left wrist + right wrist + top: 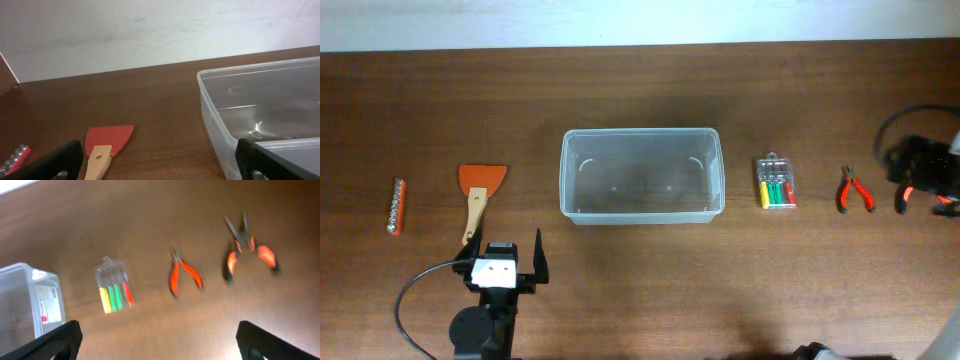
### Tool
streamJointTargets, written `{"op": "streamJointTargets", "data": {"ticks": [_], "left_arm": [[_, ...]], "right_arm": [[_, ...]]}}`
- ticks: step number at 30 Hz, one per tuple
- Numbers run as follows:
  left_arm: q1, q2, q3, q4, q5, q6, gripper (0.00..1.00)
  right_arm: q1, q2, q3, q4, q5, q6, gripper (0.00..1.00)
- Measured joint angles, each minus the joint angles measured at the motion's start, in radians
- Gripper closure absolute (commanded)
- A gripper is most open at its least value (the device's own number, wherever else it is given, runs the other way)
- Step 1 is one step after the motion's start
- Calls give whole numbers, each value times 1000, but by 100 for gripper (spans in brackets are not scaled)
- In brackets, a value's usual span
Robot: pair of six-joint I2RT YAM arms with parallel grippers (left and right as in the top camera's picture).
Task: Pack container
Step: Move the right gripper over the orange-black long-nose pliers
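Left pincer at near edge, fingers spread wide: released. Scraper lies just beyond it. Container upright at centre of surface. To its right: screwdriver pack, then red pliers. Right pincer far right, also released, over second pliers.
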Motion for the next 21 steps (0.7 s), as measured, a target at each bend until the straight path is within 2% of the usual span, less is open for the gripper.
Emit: {"op": "streamJointTargets", "data": {"ticks": [5,11,16,21], "left_arm": [[0,0,0,0,0,0,1],[0,0,0,0,0,0,1],[0,0,0,0,0,0,1],[0,0,0,0,0,0,1]], "right_arm": [[-143,107,72,-50,-73,4,1],[-191,135,74,-41,-149,6,1],[-188,162,76,64,-145,7,1],[-166,233,86,188,-37,0,1]]}}
